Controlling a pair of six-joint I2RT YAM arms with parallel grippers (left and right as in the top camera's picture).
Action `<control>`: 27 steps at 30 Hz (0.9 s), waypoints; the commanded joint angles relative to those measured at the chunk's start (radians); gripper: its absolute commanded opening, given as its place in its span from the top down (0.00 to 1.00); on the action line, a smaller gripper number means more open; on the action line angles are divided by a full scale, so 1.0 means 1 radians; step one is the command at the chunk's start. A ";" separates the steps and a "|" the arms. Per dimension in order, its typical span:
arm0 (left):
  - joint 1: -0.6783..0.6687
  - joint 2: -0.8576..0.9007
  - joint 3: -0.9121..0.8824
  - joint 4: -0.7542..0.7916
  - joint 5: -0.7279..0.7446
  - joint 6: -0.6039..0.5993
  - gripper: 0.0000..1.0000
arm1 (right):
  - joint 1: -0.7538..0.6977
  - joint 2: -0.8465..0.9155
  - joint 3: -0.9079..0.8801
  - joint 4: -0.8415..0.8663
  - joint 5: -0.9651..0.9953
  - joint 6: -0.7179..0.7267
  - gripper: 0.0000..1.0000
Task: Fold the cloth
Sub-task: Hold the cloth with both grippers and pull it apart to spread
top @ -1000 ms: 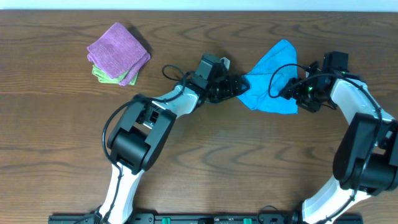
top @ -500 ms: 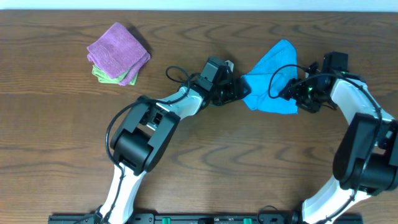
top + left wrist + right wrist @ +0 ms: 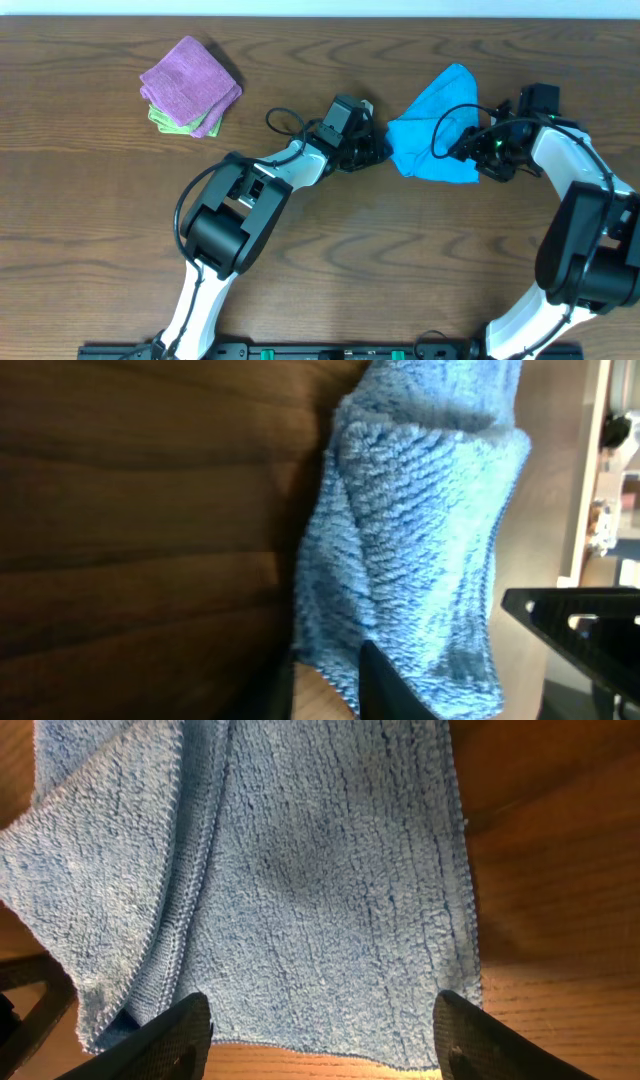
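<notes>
The dark wood-grain table [image 3: 100,220] carries the bright sky-blue terry cloth [image 3: 435,130], which lies rumpled right of centre. Your left fingers [image 3: 380,695] sit narrow, pinching its left edge, while your right fingers [image 3: 180,1035] stand wide over its right side, gripping nothing. Get a firm hold on both sides first, then draw the cloth flat before laying one half over the other
</notes>
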 commanded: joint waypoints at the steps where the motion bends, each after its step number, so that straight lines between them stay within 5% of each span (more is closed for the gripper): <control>1: -0.003 0.050 -0.019 -0.020 -0.048 0.024 0.88 | -0.003 -0.011 -0.002 -0.007 -0.007 0.011 0.29; 3: -0.003 0.050 -0.019 -0.020 -0.050 0.024 0.94 | -0.003 -0.011 -0.002 -0.013 -0.007 0.010 0.28; 11: 0.050 0.044 -0.018 -0.019 0.000 0.073 0.94 | -0.003 -0.011 -0.014 -0.049 0.063 -0.035 0.27; 27: 0.165 0.043 -0.016 -0.011 0.114 0.073 0.94 | 0.008 -0.011 -0.151 0.144 -0.003 0.015 0.34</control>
